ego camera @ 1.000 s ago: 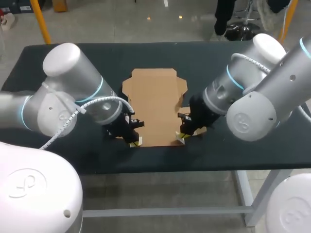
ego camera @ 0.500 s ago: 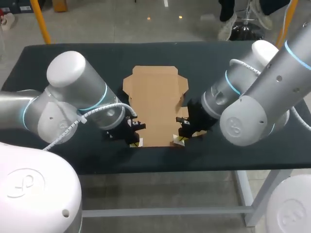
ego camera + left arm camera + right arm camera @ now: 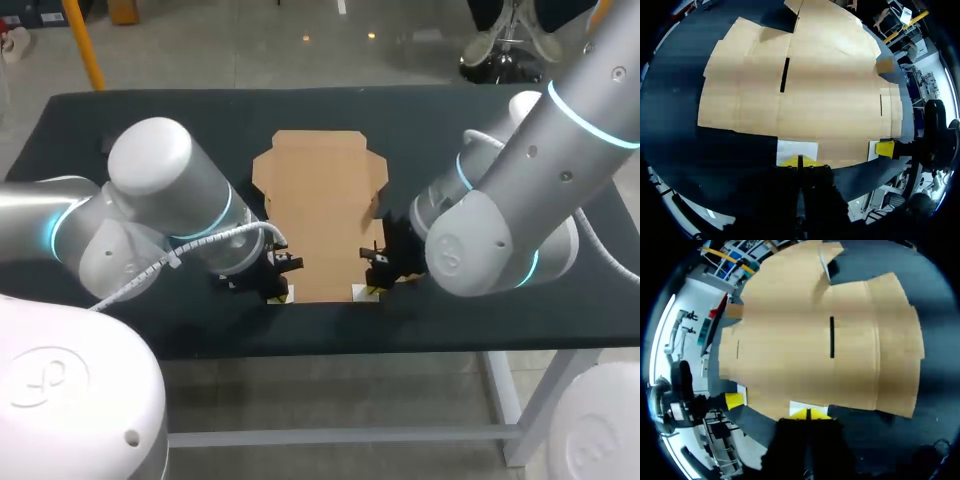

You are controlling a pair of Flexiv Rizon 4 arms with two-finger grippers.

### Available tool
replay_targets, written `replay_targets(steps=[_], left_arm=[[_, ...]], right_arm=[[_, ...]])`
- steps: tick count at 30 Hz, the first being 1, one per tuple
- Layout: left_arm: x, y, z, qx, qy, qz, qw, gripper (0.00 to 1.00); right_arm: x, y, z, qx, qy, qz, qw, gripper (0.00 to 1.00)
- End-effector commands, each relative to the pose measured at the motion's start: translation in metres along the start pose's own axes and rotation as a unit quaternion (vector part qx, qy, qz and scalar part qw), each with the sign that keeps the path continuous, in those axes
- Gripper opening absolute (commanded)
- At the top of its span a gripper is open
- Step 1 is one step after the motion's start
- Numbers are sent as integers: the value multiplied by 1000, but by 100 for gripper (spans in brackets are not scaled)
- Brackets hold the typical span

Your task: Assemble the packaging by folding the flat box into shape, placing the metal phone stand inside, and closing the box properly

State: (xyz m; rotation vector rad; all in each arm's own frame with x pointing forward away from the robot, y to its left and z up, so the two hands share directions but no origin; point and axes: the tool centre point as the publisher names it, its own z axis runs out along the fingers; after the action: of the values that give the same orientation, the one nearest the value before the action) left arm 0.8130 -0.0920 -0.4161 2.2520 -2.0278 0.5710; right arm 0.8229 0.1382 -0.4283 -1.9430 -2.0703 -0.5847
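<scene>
- The flat box (image 3: 320, 215) lies unfolded on the table (image 3: 420, 130), in the middle of the head view. No phone stand shows in any of the 3 views.
- The left gripper (image 3: 280, 293) sits at the box's lower left corner and the right gripper (image 3: 370, 290) at its lower right. In the wrist views each pair of yellow tips looks pressed together, perhaps clamping the thin card.
- I judge the step to be folding the two small white corner tabs. The 2 grippers should fold the tabs together and evenly, or the sheet may skew or slide away.
</scene>
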Motion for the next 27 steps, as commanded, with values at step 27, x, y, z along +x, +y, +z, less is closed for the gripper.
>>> replay_targets(steps=[27], left_arm=[[-10, -22, -42, -8, 37, 3, 999, 0]], right_arm=[[-17, 14, -54, 0, 137, 32, 990, 0]])
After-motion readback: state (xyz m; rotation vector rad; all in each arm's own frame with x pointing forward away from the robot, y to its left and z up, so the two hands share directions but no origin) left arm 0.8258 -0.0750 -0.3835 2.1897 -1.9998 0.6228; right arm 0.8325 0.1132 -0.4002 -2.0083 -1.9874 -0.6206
